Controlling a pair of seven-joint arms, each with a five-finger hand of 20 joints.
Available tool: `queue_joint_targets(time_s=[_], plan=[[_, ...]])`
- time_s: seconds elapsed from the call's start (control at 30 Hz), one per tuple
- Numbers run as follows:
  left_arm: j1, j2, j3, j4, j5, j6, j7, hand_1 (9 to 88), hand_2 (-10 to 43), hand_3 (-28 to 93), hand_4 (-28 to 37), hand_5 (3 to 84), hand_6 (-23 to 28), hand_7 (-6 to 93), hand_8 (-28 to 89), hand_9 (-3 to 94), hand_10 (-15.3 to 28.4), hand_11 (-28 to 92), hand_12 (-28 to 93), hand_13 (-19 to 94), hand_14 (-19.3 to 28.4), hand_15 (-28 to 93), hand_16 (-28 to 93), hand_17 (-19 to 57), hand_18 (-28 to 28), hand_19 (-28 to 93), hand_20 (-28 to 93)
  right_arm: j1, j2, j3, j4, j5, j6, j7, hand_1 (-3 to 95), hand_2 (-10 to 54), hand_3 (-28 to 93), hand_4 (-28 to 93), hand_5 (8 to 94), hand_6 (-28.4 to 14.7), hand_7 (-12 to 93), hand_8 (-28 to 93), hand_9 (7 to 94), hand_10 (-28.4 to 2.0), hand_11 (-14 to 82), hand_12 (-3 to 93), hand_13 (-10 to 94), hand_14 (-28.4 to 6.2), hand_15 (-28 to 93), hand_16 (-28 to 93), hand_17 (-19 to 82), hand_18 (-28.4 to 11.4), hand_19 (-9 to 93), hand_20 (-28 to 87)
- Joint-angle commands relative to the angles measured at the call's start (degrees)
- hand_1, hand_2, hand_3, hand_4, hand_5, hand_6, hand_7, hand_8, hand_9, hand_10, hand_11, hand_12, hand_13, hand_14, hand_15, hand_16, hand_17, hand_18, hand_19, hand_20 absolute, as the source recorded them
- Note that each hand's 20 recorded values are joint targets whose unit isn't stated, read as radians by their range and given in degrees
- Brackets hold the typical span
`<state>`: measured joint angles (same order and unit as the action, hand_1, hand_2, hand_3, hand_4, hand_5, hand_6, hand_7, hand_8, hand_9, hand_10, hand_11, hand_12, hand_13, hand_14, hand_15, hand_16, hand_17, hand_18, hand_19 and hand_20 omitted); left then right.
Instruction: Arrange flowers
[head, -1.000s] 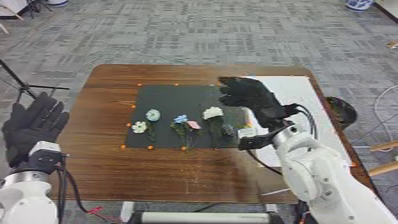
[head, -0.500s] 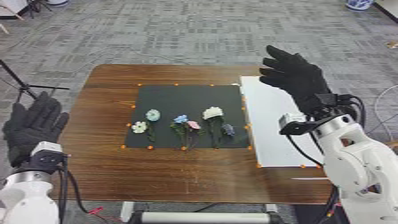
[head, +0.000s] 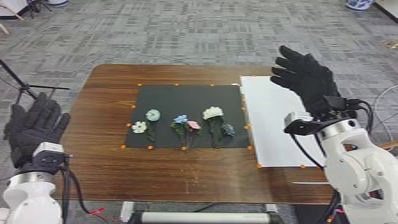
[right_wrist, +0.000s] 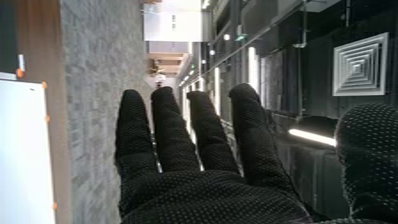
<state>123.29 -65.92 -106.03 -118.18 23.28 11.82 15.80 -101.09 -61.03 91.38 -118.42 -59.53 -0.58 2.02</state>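
In the head view my right hand (head: 305, 82) is raised over the white board at the table's right side, fingers straight and holding nothing. My left hand (head: 35, 127) stands open off the table's left edge. On the dark mat lie a pale teal flower (head: 153, 115), a cream flower (head: 139, 127), a blue flower (head: 180, 119), a pink flower (head: 194, 125), a white flower (head: 212, 113) and a small dusky blue flower (head: 228, 130), stems toward me. In the right wrist view my right hand (right_wrist: 213, 197) has its fingers extended, thumb apart.
The dark mat (head: 182, 95) lies mid-table with orange dots round its border. Right of it is the white board (head: 271, 135), with a thin pale strip (head: 311, 183) near its front edge. A tripod (head: 29, 89) stands beyond the table's left side.
My right hand has moved from above the mat's right edge outward to the right, uncovering much of the white board. The left hand has stayed put.
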Motion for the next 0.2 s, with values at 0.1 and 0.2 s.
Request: queue_joint_targets(time_s=[0.1, 0.2], plan=[[-0.30, 0.56, 0.31, -0.45, 1.04, -1.75, -1.08, 20.7, 15.7, 65, -28.3, 33.6, 7.6, 2.5, -7, 23.0, 12.2, 11, 6, 14, 8.5, 6, -4, -8.0, 8.7, 23, 6, -1.31, 0.11, 0.92, -0.90, -0.48, 0.88, -0.98, 9.4, 14.0, 71, -22, 37.0, -4.7, 4, -7, 32.9, -16.1, 2.2, 13.1, 27, -15.6, 5, 25, 8, -17.4, 33, 14], [-0.38, 0.60, 0.41, -0.40, 1.23, -1.97, -1.17, 20.6, 15.7, 66, -28.3, 33.9, 7.8, 2.6, -7, 23.3, 12.3, 11, 6, 15, 8.8, 6, -4, -7.9, 8.9, 23, 6, -1.32, 0.37, 0.77, -0.89, -0.40, 0.90, -0.99, 9.5, 13.9, 71, -22, 37.0, -4.7, 4, -7, 32.9, -16.1, 2.1, 13.1, 27, -15.5, 5, 25, 8, -17.4, 33, 14]])
